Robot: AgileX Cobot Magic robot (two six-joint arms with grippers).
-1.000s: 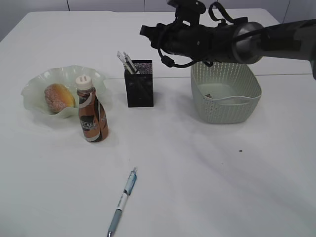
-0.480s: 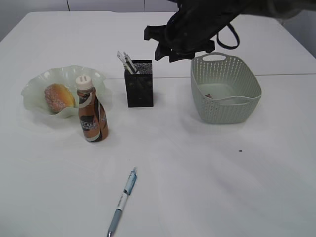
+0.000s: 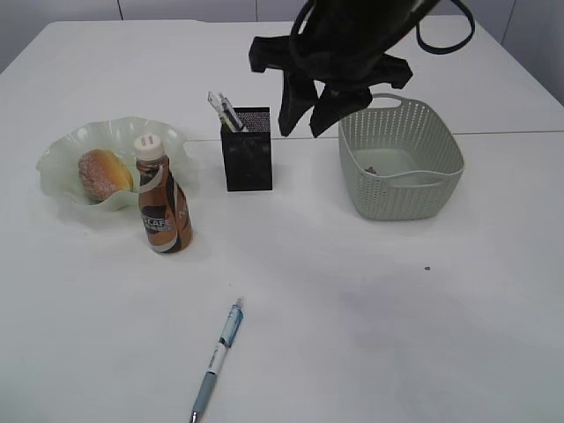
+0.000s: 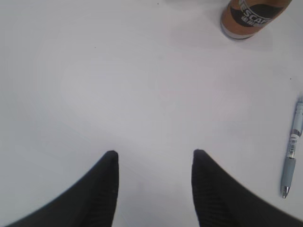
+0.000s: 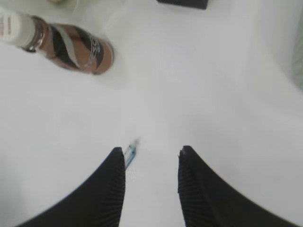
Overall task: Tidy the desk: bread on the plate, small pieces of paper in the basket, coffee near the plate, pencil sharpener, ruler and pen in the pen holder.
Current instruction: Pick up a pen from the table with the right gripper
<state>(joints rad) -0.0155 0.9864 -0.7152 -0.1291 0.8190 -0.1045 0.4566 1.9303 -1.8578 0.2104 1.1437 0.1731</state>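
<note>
While the desk [image 3: 441, 352] is being scanned, the tally runs as follows, the right gripper moving:

Pen [image 3: 218, 359]: found lying loose at the near edge, left of centre, well apart from everything; judged to be the one item clearly left over.
Pen holder [image 3: 248, 148]: seen upright mid-desk, far side; clear stick-like items, probably the ruler among them, are poking out at its left corner. The sharpener cannot be made out.
Bread [image 3: 104, 174]: counted as done, resting on the plate [image 3: 62, 150] at far left.
Coffee [image 3: 161, 198]: counted as done, standing just beside the plate's near rim.
Basket [image 3: 401, 189]: placed right of the holder; a small dark scrap is glimpsed inside, though what it is cannot be told.
Right gripper [image 3: 308, 128]: held high between holder and basket, jaws parted, nothing carried.
Left gripper [image 4: 154, 163]: jaws apart over bare tabletop, empty, pen off to its right.
</note>
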